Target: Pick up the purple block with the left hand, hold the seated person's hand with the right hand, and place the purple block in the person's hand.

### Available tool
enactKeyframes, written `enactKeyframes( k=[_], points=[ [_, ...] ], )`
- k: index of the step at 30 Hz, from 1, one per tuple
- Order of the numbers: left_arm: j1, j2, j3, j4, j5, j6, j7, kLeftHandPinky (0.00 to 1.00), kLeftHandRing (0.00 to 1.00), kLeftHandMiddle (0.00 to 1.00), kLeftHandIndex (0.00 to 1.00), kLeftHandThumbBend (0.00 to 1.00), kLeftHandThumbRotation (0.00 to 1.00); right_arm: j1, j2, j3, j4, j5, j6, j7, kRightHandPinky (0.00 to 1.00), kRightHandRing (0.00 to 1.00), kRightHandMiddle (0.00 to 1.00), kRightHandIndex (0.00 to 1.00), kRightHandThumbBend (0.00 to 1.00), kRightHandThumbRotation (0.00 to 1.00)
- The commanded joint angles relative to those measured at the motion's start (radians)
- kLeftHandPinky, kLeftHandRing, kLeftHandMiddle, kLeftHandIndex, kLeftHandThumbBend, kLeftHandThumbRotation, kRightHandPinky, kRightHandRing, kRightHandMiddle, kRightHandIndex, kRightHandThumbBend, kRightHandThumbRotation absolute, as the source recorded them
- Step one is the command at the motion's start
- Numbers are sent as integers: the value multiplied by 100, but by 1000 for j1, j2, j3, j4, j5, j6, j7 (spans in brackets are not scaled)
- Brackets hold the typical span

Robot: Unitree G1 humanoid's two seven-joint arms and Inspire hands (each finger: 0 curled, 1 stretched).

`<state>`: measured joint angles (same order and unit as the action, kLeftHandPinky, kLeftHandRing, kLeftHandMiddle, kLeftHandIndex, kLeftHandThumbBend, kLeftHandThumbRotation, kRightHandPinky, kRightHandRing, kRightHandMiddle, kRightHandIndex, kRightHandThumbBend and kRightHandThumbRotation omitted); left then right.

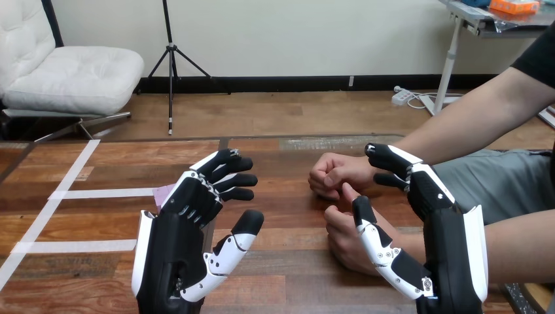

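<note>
- The left hand [183, 229] is held with fingers released, just near of the purple block [162, 194], which is partly hidden.
- The right hand [438, 226] is spread open, grasping nothing, beside the person's near fist [343, 243].

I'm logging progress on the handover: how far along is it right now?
Nothing is finished yet. The purple block lies on the table, mostly hidden behind the open left hand, ungrasped. The right hand is open beside the person's nearer hand, not curled round it. Remaining: grasp the block, hold that hand, place the block in it.
</note>
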<state>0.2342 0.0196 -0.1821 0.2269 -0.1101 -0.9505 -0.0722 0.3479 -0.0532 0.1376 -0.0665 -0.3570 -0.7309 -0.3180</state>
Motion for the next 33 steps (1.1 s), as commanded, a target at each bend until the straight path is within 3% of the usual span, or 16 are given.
enactKeyframes(
  k=[1,33],
  points=[
    [-5,-44,3,-20,0,0,0,62,67,73,74,60,33,-63,13,-17,-3,10,-5,4,72,78,78,74,33,17],
    [2,-45,3,-33,-2,-6,1,61,67,73,74,61,34,-52,17,-27,-8,-6,-12,3,71,77,78,74,33,19]
  ],
)
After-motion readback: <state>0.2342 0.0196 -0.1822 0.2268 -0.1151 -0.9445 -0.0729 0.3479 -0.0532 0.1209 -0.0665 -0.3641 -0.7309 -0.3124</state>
